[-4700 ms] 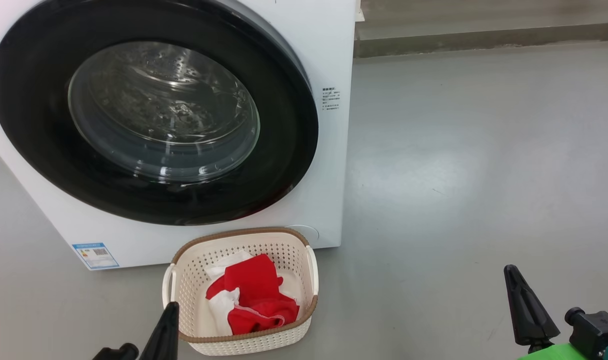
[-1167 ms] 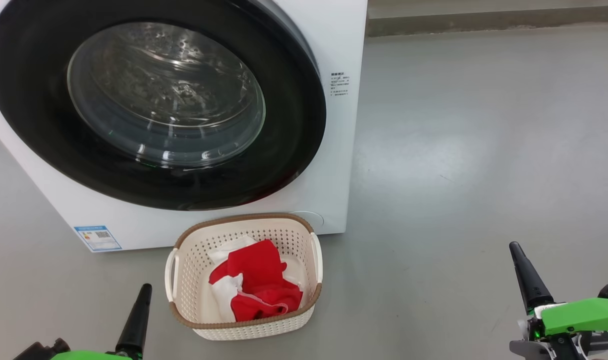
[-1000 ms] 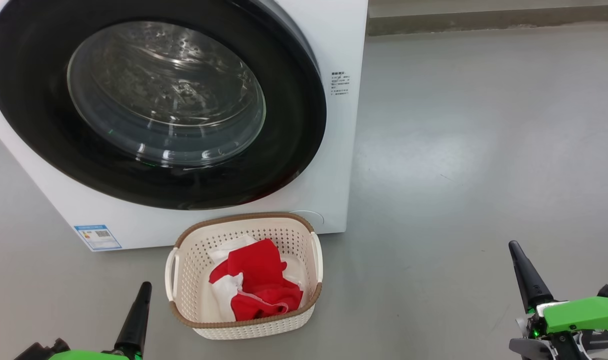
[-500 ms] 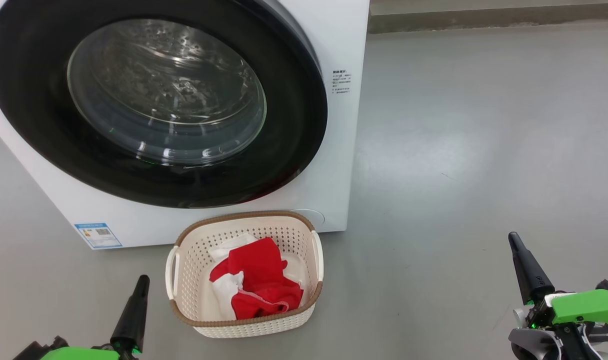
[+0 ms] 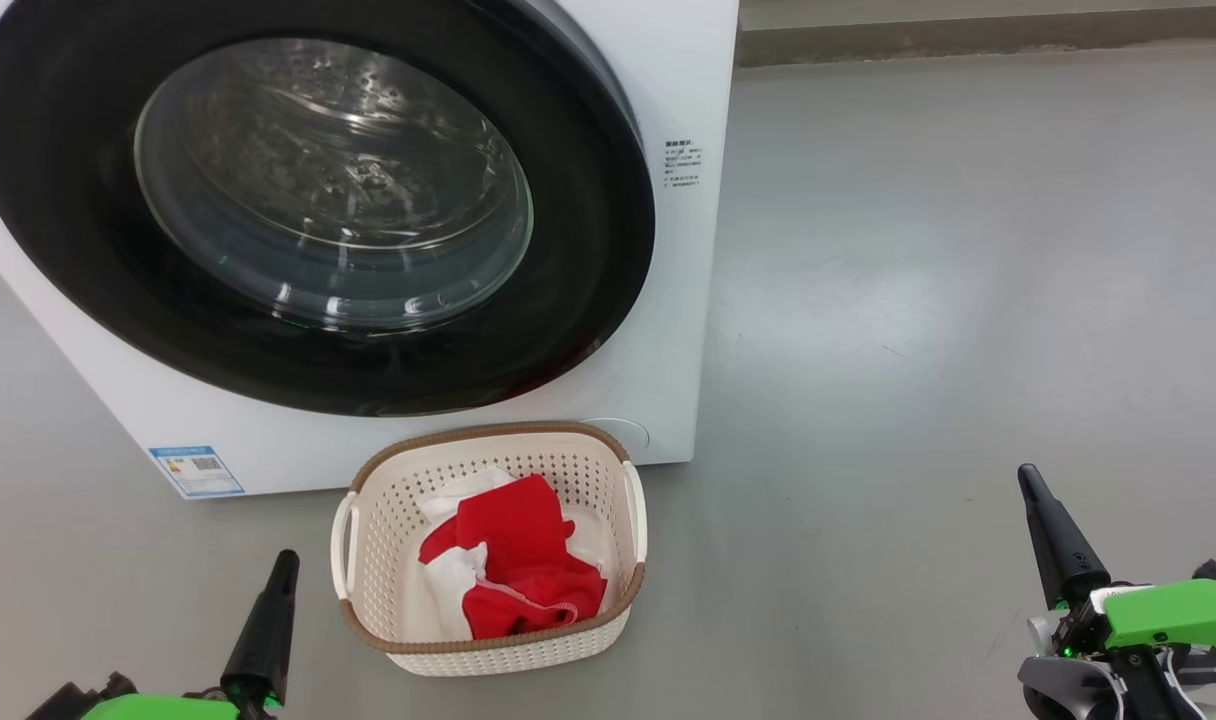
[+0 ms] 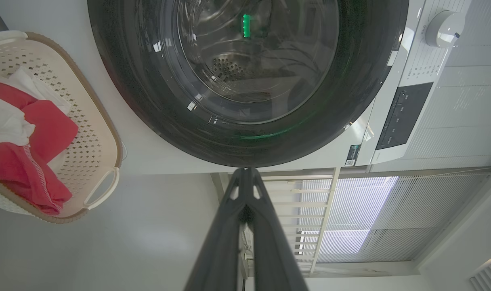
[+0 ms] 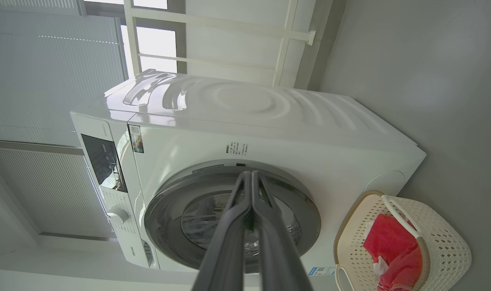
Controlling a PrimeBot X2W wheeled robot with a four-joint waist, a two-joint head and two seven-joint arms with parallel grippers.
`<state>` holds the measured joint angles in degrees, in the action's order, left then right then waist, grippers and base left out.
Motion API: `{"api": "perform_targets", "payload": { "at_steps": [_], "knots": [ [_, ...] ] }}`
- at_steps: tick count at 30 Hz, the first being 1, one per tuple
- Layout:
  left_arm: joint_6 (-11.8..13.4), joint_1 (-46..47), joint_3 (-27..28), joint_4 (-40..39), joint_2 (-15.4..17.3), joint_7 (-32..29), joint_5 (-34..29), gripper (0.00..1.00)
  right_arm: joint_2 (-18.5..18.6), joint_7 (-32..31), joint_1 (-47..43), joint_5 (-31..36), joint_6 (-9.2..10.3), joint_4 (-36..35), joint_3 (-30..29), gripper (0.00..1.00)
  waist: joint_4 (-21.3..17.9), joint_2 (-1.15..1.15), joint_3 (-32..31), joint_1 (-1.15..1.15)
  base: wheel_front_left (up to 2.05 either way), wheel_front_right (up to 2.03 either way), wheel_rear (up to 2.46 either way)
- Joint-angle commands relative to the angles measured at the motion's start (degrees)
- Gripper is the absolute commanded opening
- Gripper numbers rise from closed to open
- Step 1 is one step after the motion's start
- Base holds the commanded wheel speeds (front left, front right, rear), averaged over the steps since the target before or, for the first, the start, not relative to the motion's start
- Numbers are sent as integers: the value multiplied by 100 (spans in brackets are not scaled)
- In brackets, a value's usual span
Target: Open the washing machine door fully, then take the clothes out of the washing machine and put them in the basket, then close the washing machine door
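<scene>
Head view: the washing machine door [image 5: 313,200] sits shut and the clothes [image 5: 513,570] lie in the basket [image 5: 508,655]. The left fingers [image 5: 268,630] and right fingers [image 5: 1058,555] are clenched, empty. The task looks finished; nothing further needs grasping.

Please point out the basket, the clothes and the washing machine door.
basket [image 5: 508,660]: head view, front wall.
clothes [image 5: 516,555]: head view, red fabric.
washing machine door [image 5: 333,190]: head view, glass window.
</scene>
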<state>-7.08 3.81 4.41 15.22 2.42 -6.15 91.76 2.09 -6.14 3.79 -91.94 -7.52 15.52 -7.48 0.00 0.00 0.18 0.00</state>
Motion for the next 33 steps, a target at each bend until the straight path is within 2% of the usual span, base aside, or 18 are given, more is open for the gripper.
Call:
{"api": "perform_targets", "payload": {
  "at_steps": [1,33],
  "knots": [
    [-41,239,212,-116,46,-35,39,0,80,-39,240,-18,3,-149,91,0,0,0,0,0,0,0,0],
    [-41,238,211,-117,45,-34,40,0,79,-40,240,-18,3,-149,90,0,0,0,0,0,0,0,0]
  ]
}}
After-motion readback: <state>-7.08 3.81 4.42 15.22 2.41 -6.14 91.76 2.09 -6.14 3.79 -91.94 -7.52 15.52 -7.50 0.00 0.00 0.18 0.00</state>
